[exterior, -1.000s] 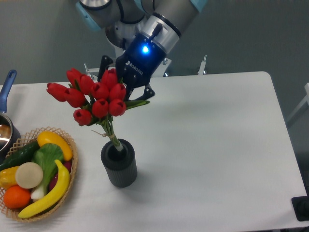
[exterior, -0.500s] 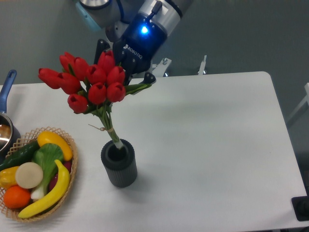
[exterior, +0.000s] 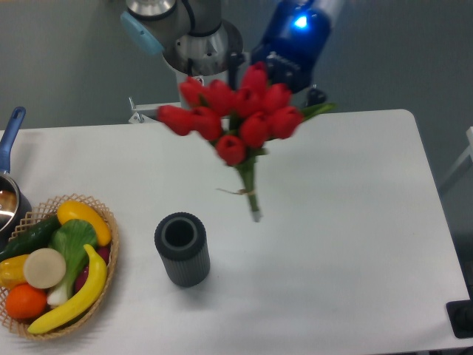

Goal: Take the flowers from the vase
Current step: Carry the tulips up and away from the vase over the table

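Note:
The flowers (exterior: 236,115), a bunch of red tulip buds with green leaves and tied green stems, hang in the air above the table, clear of the vase, stem ends pointing down at the table's middle. My gripper (exterior: 284,74) is shut on the bunch from behind, among the buds and leaves; its fingers are mostly hidden by the blooms. The vase (exterior: 182,249), small, dark grey and ribbed, stands upright and empty on the white table, to the lower left of the stems.
A wicker basket (exterior: 109,260) of fruit and vegetables sits at the table's front left. A pot with a blue handle (exterior: 10,133) is at the left edge. The arm's base (exterior: 199,44) stands behind the table.
The gripper has lifted the flowers up and to the right; the stems have come fully out of the vase, which now stands empty.

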Robot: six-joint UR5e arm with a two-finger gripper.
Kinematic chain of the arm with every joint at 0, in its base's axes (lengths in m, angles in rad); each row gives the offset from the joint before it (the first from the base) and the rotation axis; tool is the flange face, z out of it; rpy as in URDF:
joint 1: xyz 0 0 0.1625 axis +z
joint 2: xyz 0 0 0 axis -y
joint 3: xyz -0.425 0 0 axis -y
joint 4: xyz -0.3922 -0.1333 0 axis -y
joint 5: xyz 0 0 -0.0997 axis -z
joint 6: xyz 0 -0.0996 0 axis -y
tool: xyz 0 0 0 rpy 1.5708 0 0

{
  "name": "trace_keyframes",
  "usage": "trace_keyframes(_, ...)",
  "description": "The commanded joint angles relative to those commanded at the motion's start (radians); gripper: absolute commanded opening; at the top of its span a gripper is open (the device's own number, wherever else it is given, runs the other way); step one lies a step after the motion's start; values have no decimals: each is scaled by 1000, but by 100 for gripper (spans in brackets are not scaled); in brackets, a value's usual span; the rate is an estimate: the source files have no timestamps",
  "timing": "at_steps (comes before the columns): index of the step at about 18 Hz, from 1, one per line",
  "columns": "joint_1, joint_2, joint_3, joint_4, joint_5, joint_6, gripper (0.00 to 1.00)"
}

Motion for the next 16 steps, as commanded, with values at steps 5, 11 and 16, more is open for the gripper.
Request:
trace_keyframes(5, 65, -9, -9, 0, 5, 28, 41)
trace_keyframes(11, 91, -63, -11, 0, 11, 69, 41)
trace_keyframes(16, 109, -84, -6, 3, 12, 72, 41)
